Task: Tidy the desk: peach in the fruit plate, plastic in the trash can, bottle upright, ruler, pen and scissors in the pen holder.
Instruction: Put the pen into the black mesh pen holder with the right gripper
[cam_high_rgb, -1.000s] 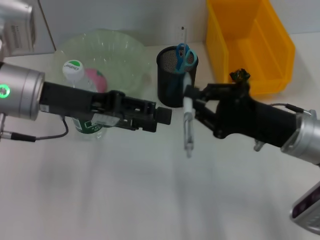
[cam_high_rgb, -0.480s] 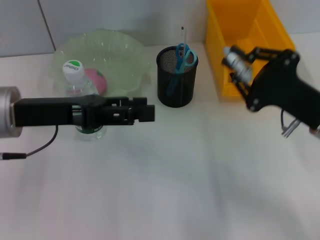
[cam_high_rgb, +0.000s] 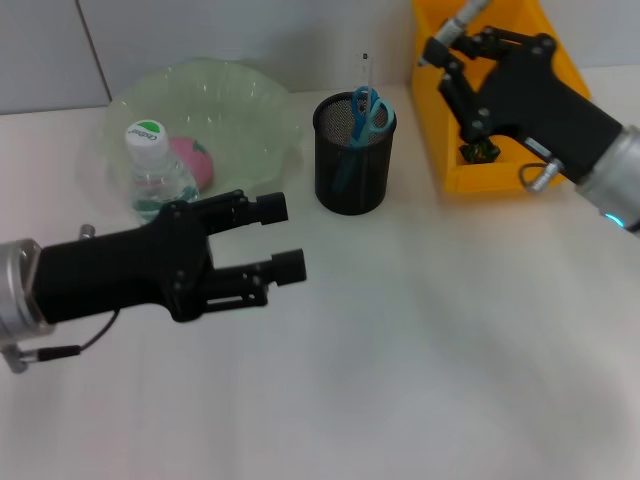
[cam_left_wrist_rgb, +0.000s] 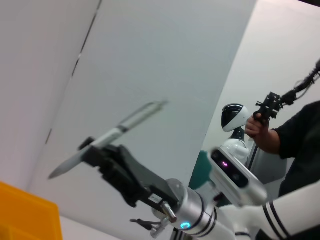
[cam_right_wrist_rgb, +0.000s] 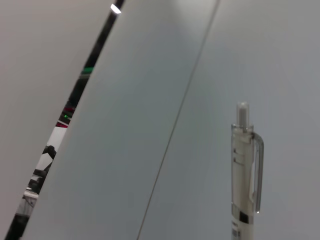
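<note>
My right gripper (cam_high_rgb: 452, 47) is shut on the silver-grey pen (cam_high_rgb: 458, 24), held tilted in the air over the yellow trash can (cam_high_rgb: 560, 95). The left wrist view shows that gripper (cam_left_wrist_rgb: 100, 150) gripping the pen (cam_left_wrist_rgb: 117, 132), and the pen (cam_right_wrist_rgb: 246, 165) also shows at the lower right of the right wrist view. The black mesh pen holder (cam_high_rgb: 352, 165) holds the blue scissors (cam_high_rgb: 366, 110) and a thin clear ruler (cam_high_rgb: 366, 68). The peach (cam_high_rgb: 196, 160) lies in the green fruit plate (cam_high_rgb: 235, 105). The bottle (cam_high_rgb: 152, 170) stands upright. My left gripper (cam_high_rgb: 281, 237) hangs open and empty over the desk (cam_high_rgb: 400, 350).
A small dark crumpled scrap (cam_high_rgb: 478, 150) lies inside the trash can near its front wall. A corner of the yellow can (cam_left_wrist_rgb: 25, 212) shows in the left wrist view. A grey wall runs behind the desk.
My right arm has carried the pen from beside the pen holder up and right to above the trash can. My left arm has drawn back toward the front left, fingers now apart.
</note>
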